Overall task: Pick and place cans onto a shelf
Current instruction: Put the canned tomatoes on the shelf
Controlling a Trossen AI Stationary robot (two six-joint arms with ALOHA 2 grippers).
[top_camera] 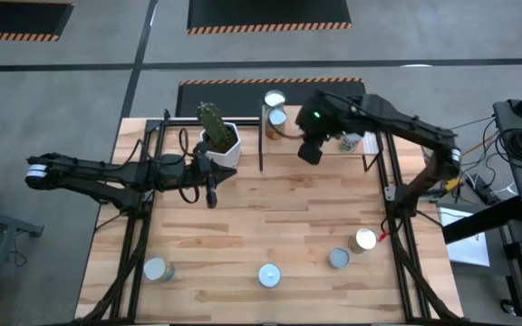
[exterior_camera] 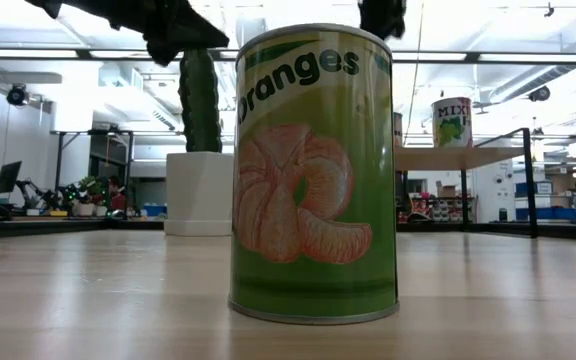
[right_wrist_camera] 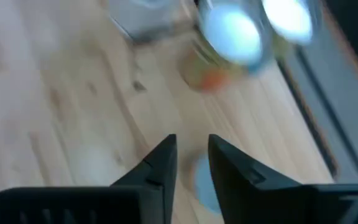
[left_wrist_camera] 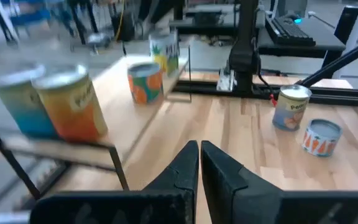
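Note:
The shelf (top_camera: 284, 145) stands at the table's far edge and carries two cans (top_camera: 275, 107) at its left end and two cans toward its right end. My right gripper (top_camera: 311, 150) hovers above the shelf's middle, nearly shut and empty; its wrist view (right_wrist_camera: 191, 155) is blurred. My left gripper (top_camera: 211, 195) is shut and empty in front of the white cactus pot (top_camera: 219, 138). Several more cans stand upright on the table near its front edge: one at the left (top_camera: 157, 269), one in the middle (top_camera: 269, 274) and two at the right (top_camera: 338, 259), (top_camera: 364, 239).
The cactus pot stands just left of the shelf. The shelf's black frame posts (top_camera: 261, 136) rise at its ends. The green "Oranges" can (exterior_camera: 313, 180) fills the low view. The middle of the table between the arms and the front cans is bare wood.

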